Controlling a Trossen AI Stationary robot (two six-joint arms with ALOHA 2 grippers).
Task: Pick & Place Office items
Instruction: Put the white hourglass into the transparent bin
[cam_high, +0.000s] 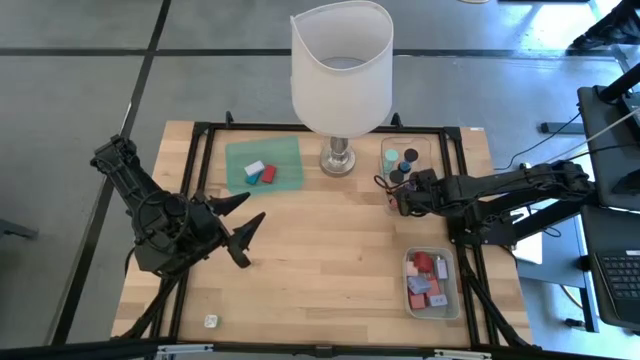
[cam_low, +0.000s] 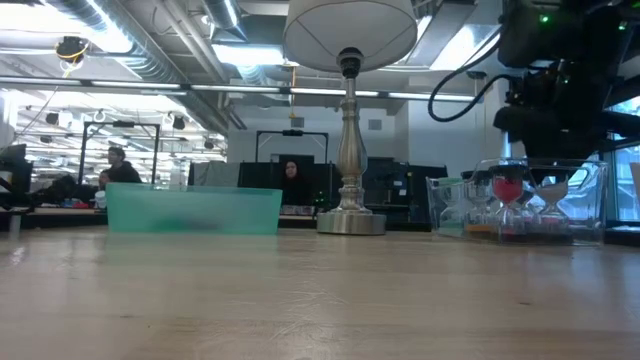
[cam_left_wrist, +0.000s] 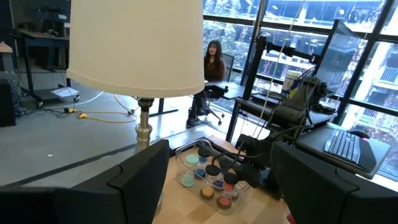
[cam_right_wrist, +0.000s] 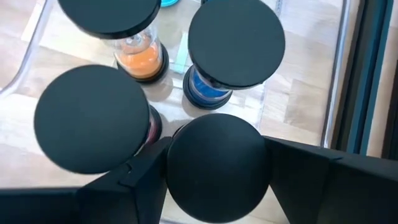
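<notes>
Right pincer (cam_right_wrist: 217, 171) clamps a black-capped cylinder (cam_right_wrist: 216, 163) inside the clear tray (cam_high: 386, 150); left pincer (cam_high: 243, 225) gapes wide above the counter (cam_high: 330, 260).

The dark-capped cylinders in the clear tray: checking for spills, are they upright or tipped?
Upright: the dark-capped cylinders show round caps end-on from above in the clear tray.

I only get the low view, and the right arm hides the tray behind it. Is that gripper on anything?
Observer: Yes. The right gripper is at the clear tray beside the lamp, fingers closed on a dark-capped cylinder.
Operator: And the left arm?
Observer: The left gripper hangs open over bare table, apart from the green bin.
</notes>
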